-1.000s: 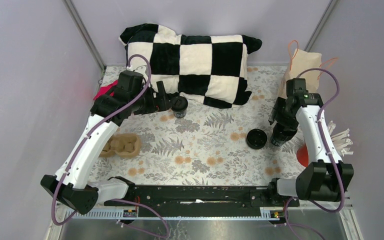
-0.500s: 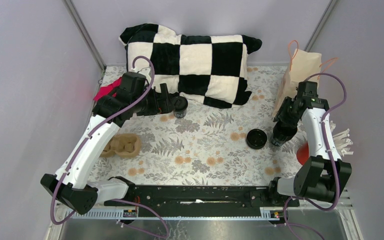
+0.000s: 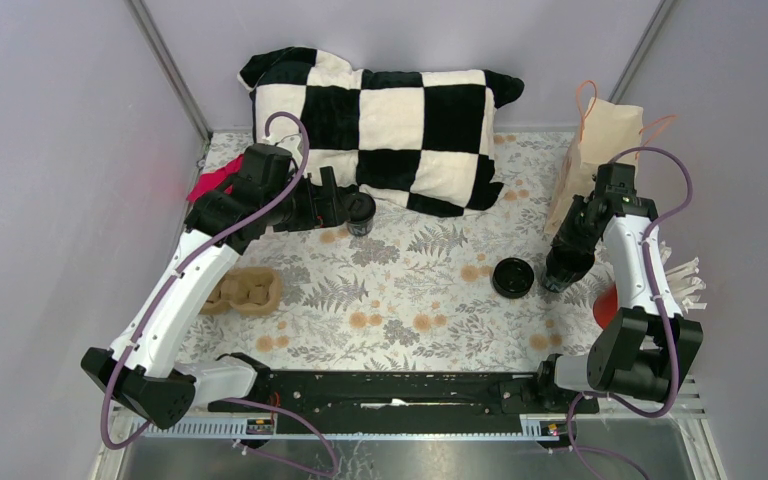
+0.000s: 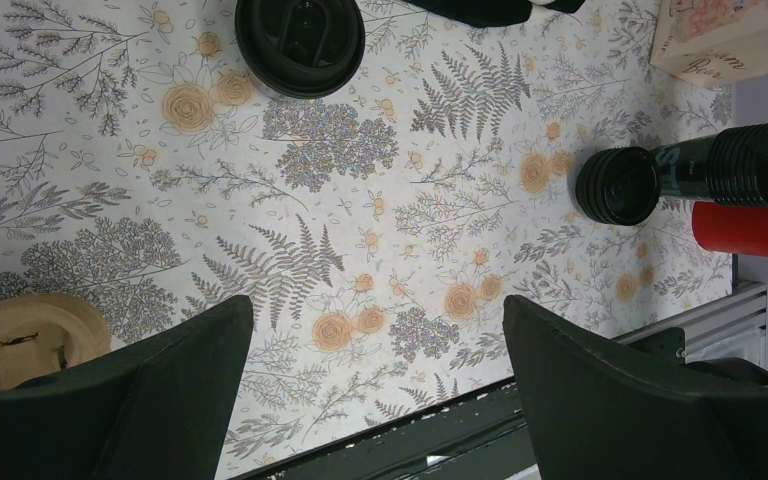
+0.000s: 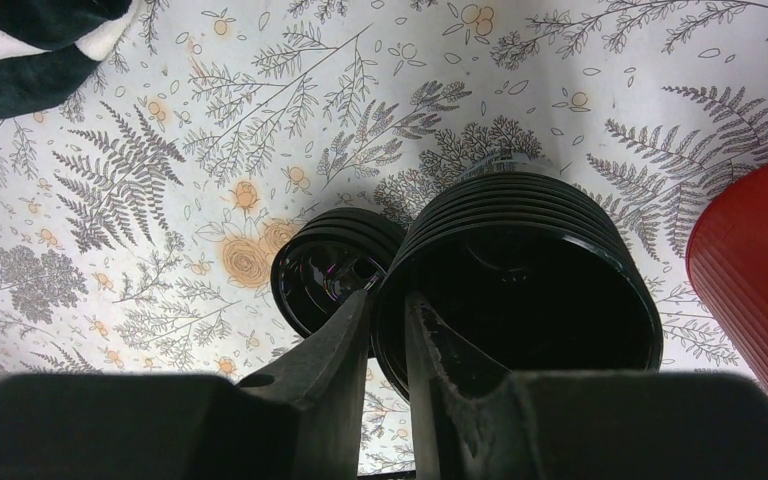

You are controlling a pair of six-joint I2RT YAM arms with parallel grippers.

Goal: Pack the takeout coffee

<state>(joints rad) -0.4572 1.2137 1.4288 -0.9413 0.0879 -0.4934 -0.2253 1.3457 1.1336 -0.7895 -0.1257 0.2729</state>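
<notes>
A checkered pillow (image 3: pixel 390 120) lies at the back. Right of it stand one paper bag (image 3: pixel 600 150), one red cup (image 5: pixel 755 290) and one tall black stack (image 5: pixel 520 205). We count one loose coffee cup. The cup (image 3: pixel 360 212) is just in front of the pillow. Some black lids are far from the pillow, just beside the stack. Our left gripper (image 4: pixel 375 305) slants down high above the table, fingers wide apart. Our right gripper (image 5: pixel 385 310) points down, pinching the stack's rim.

Most likely a robotics lab's recording cell. Plain lilac wall panels (image 3: pixel 60 150) held by bare metal corner posts (image 3: pixel 166 65) box in the workspace, and a black mounting rail (image 3: pixel 390 385) runs along its near edge. The floral tablecloth (image 3: pixel 410 290), checkered cushion (image 3: pixel 390 115) and paper bag (image 3: pixel 600 145) read as staged props.
</notes>
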